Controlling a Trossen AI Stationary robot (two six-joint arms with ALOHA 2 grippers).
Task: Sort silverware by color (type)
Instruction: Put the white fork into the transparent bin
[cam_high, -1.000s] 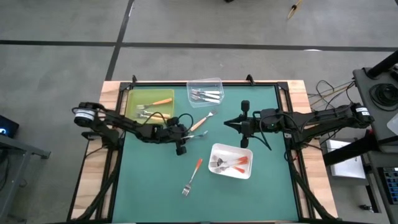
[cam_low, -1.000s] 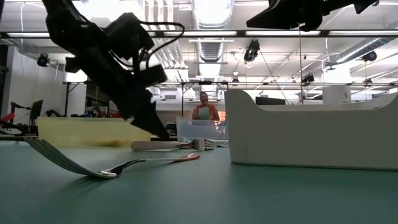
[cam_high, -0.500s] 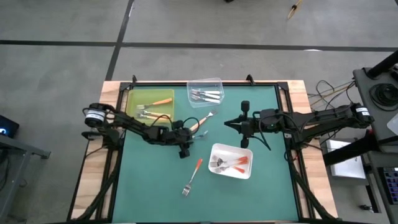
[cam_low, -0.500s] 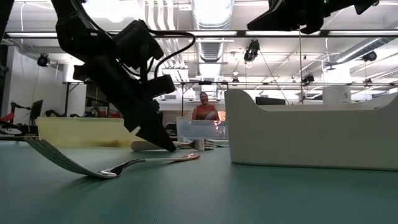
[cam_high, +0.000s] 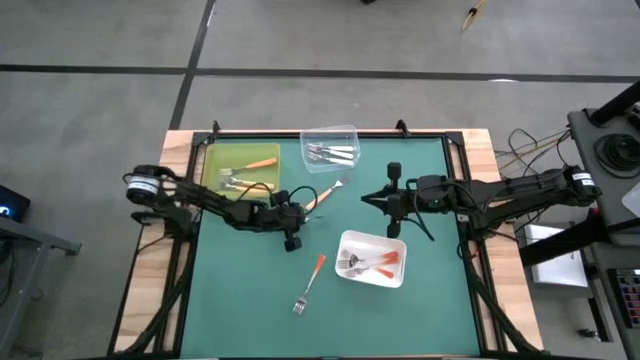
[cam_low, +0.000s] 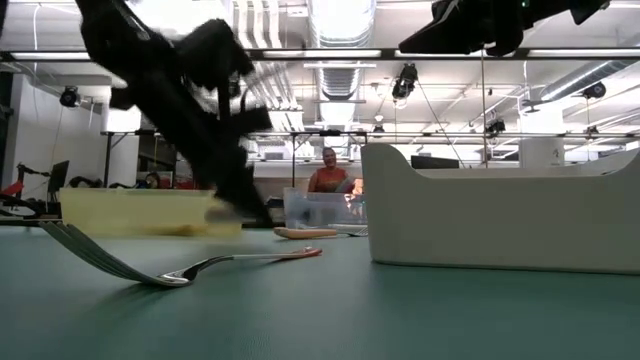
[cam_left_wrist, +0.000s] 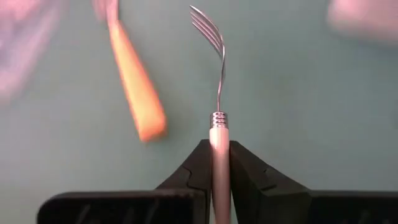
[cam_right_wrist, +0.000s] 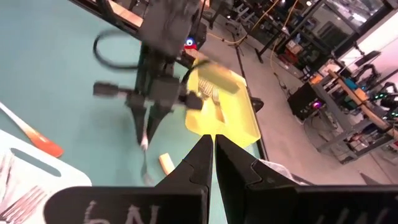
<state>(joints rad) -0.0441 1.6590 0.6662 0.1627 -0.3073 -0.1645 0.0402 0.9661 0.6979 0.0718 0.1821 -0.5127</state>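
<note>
I'm pinching a white-handled fork (cam_left_wrist: 218, 134) in the left gripper (cam_left_wrist: 219, 163), holding it just above the green mat (cam_high: 250, 290) near the middle, a tan-handled fork (cam_left_wrist: 134, 87) lying beside it. My right gripper (cam_right_wrist: 213, 144) is hovering pressed together, empty, above the white tray (cam_high: 372, 275).

On the table (cam_high: 240, 300), one tray (cam_high: 228, 150) sat at my far left, another tray (cam_high: 330, 133) behind centre, a third tray (cam_high: 345, 274) nearer on the right. A lone fork (cam_high: 309, 283) lay left of that third tray. My left gripper (cam_high: 297, 218) hung between them.
</note>
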